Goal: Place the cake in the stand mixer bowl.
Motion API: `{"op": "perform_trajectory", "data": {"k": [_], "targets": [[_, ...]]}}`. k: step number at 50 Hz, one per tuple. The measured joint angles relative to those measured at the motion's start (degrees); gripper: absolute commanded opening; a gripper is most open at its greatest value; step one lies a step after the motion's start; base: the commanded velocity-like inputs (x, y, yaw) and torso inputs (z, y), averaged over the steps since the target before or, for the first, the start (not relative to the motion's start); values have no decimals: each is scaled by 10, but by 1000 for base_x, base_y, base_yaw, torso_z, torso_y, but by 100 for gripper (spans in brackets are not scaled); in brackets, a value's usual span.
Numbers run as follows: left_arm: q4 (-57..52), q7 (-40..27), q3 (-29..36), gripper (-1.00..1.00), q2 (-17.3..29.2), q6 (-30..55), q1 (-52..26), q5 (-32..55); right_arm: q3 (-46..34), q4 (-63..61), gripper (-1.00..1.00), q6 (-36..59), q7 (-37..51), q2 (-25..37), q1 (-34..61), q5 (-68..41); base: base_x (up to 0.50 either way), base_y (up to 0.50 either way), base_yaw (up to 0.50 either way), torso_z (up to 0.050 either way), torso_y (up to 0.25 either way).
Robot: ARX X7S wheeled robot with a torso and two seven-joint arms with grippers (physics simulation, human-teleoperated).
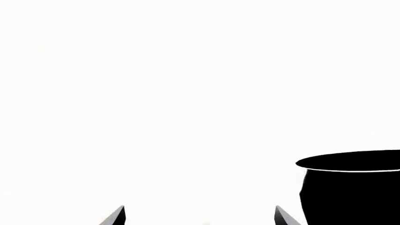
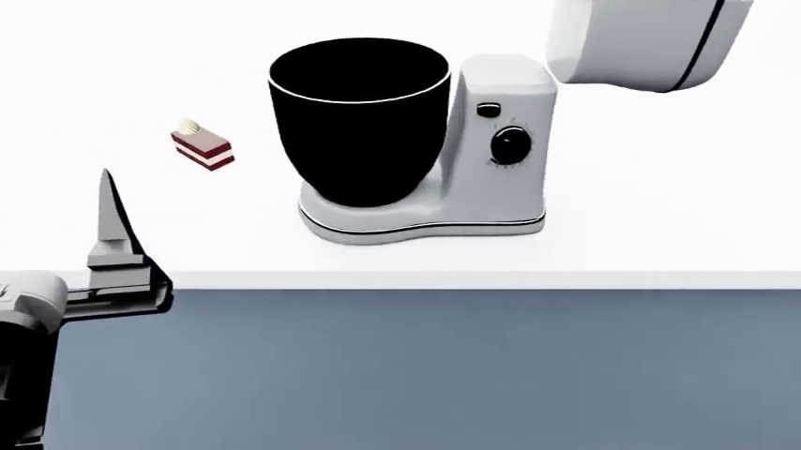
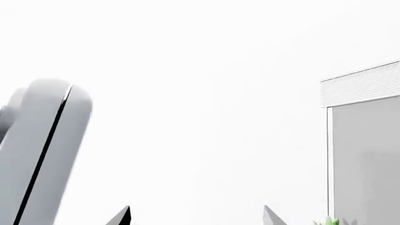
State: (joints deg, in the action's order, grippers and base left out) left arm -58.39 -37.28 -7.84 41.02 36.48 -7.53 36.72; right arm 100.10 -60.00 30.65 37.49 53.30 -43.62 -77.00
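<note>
Cake (image 2: 202, 146), one small slice, lies on the white bench (image 2: 651, 244), apart from the one stand mixer bowl (image 2: 359, 117), whose black interior shows no contents. Left gripper (image 1: 200, 216) and right gripper (image 3: 196, 216) both have jaws spread, holding nothing.

Cake (image 2: 202, 148) lies on tabletop (image 2: 626, 248), left of stand mixer bowl (image 2: 359, 117); bowl sits on mixer base (image 2: 419, 225), column (image 2: 507, 131) to its right.

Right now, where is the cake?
In the head view, the cake sits on the white counter, left of the stand mixer bowl and beyond the left gripper.
</note>
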Motion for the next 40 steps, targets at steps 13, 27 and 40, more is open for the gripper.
{"op": "perform_trajectory", "data": {"k": [13,27,40], "targets": [[2,-11,3,100,10,-10,2,9,57,0,100,-35,-40,-85,2,17,0,0,0,0,0],[2,-21,10,100,20,-18,1,14,397,3,100,231,120,17,63,-345,384,0,0,0,0],[2,-31,12,100,28,-22,0,23,489,7,100,334,176,56,105,-484,500,0,0,0,0]]}}
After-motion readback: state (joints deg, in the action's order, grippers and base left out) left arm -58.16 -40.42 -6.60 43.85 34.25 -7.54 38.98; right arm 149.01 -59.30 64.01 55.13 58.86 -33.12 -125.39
